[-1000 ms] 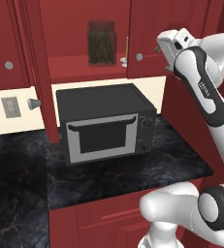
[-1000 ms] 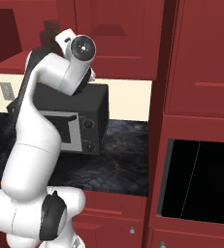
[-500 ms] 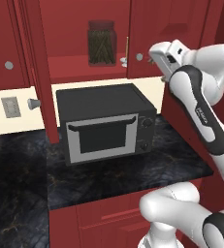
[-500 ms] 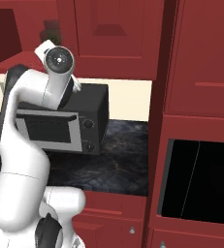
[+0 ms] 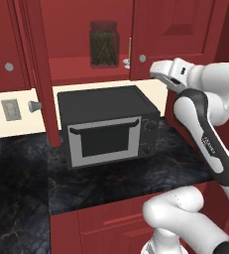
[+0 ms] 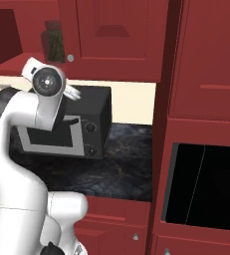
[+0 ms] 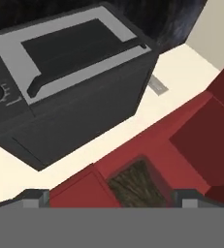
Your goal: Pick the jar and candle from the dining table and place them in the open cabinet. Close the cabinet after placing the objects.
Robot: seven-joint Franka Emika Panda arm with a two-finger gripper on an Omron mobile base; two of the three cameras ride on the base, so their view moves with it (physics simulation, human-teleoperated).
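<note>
On the far left of the left base view, a cream wall plate is sitting on the pale backsplash, beside the open cabinet door that is standing edge-on with its round knob showing. Past that door, the cabinet is standing open, and the jar of dark sticks is resting upright on its red inner shelf, toward the middle. Just right of the jar, the candle is standing near the shelf's front edge, by the closed door. Below the shelf, a black microwave is sitting on the dark marbled counter. Further right, the arm is reaching up beside the microwave, and the gripper is hanging with its jaws spread wide and nothing between them, its fingertips framing the jar from out in front of the cabinet in the hand view.
</note>
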